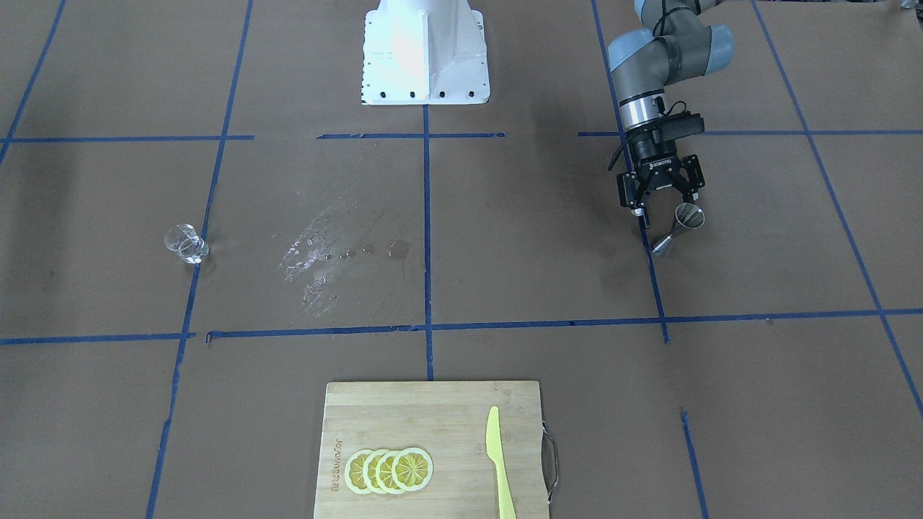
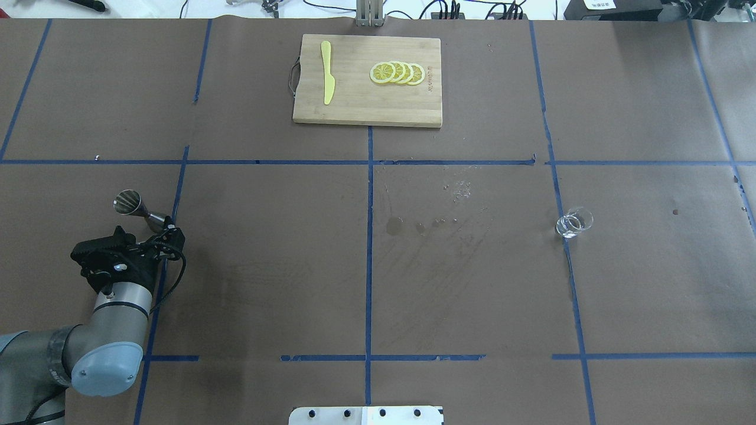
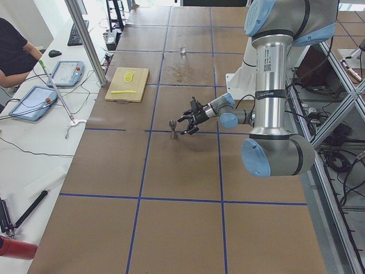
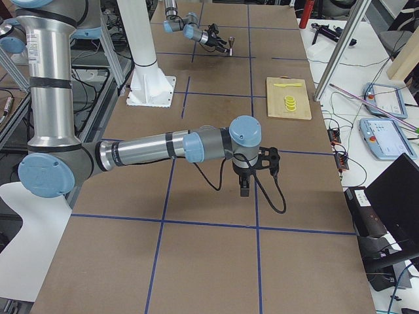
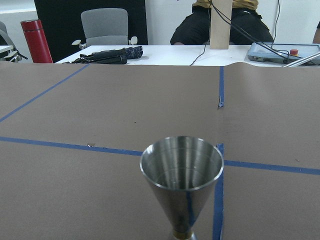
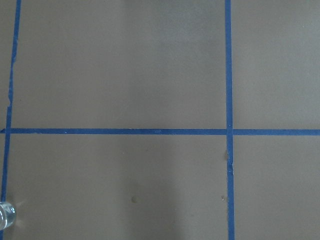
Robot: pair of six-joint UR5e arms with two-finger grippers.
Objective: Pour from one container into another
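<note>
A steel jigger (image 1: pixel 676 228) stands upright on the brown table near a blue tape line; it also shows as the jigger (image 2: pixel 137 209) from overhead. My left gripper (image 1: pixel 667 204) is held low just behind it, open, with nothing between its fingers. The left wrist view has the jigger (image 5: pixel 182 183) dead ahead and close, its bowl looking empty. A small clear glass (image 2: pixel 573 222) stands far off on the other side of the table. My right gripper (image 4: pixel 245 190) shows only in the exterior right view, pointing down over the table; it is open.
A wooden cutting board (image 2: pixel 360 109) at the table's far edge carries lemon slices (image 2: pixel 397 72) and a yellow plastic knife (image 2: pixel 327 79). Wet spots and smears (image 2: pixel 422 224) mark the table's middle. The white robot base (image 1: pixel 425 54) stands at the near edge.
</note>
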